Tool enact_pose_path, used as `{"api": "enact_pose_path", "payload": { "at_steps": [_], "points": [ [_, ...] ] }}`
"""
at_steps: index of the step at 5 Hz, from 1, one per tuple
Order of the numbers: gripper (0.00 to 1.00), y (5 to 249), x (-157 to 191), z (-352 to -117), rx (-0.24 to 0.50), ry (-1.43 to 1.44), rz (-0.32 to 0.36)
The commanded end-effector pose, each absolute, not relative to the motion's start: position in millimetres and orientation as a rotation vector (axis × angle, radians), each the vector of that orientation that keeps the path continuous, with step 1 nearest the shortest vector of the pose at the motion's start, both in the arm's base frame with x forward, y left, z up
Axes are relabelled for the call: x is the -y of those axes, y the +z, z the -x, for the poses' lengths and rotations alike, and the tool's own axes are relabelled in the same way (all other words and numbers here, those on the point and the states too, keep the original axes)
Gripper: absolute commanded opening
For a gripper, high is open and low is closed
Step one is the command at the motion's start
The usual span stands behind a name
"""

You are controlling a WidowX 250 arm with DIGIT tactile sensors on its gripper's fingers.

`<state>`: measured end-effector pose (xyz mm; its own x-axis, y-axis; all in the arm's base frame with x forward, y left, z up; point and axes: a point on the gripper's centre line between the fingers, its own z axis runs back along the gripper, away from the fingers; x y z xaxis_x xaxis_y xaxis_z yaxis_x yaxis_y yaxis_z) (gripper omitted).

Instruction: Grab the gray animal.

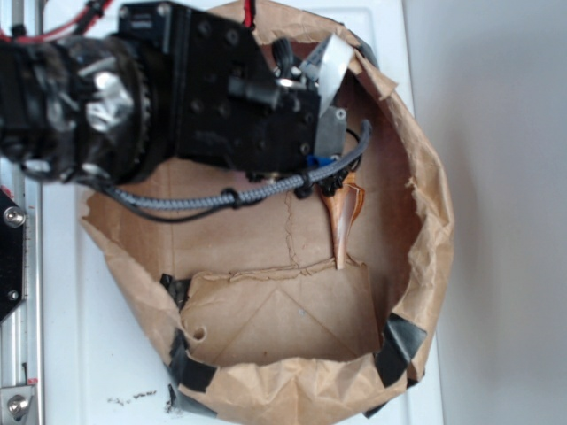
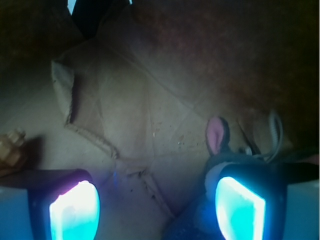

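It looked like a robotics lab bench: a white table (image 1: 71,354) carried a taped-up brown paper bag (image 1: 425,177), with a metal rail (image 1: 22,336) bolted alongside.

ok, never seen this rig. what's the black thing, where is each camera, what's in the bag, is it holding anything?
The black machine is a robot arm; its gripper reaches down into a torn-open brown paper bag lying on a white table. The exterior view looks down from above. The wrist view sits on the arm itself, looking past its two glowing fingers at the bag floor. In the bag lie a brown spiral seashell and a gray animal, a plush toy whose pink-lined ear shows beside the right-hand finger. The fingers stand apart, so the gripper looks open and nothing is clamped yet; whether the finger touches the toy I cannot tell.
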<state>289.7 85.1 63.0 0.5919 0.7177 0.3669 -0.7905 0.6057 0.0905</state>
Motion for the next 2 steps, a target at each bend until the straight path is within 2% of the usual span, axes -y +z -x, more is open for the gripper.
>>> {"api": "enact_pose_path", "payload": {
  "at_steps": [1, 2],
  "points": [
    [1.0, 105, -92, -262, 0.274, 0.885, -0.255],
    [1.0, 124, -96, -249, 0.271, 0.889, -0.231]
  ]
}}
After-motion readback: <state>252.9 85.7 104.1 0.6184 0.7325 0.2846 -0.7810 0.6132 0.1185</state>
